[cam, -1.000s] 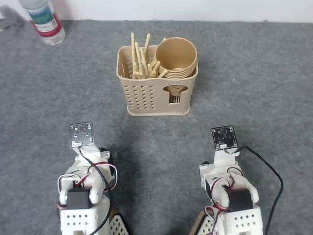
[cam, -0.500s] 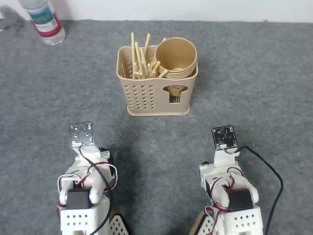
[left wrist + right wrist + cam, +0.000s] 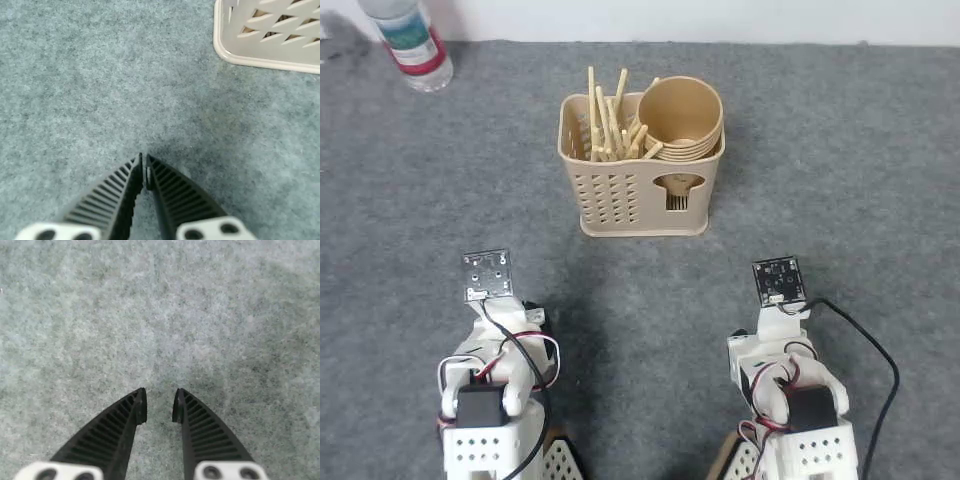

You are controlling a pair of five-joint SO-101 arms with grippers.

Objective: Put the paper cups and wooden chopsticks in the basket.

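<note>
Left gripper (image 3: 144, 164), jaws closed on nothing; right gripper (image 3: 159, 407), jaws slightly parted, empty. Ahead of both and well apart, the basket (image 3: 620, 195) holds standing wooden chopsticks (image 3: 605, 120) on the left gripper's side and nested paper cups (image 3: 680, 110) on the right gripper's side.

Bare carpet (image 3: 640, 290) before basket (image 3: 620, 195); chopsticks (image 3: 605, 115) jut above rim; bottle (image 3: 410, 40) far corner.

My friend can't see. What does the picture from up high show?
A tan basket on grey carpet holds stacked paper cups and wooden chopsticks. The left arm and right arm sit nearer the camera; a bottle is far back.
</note>
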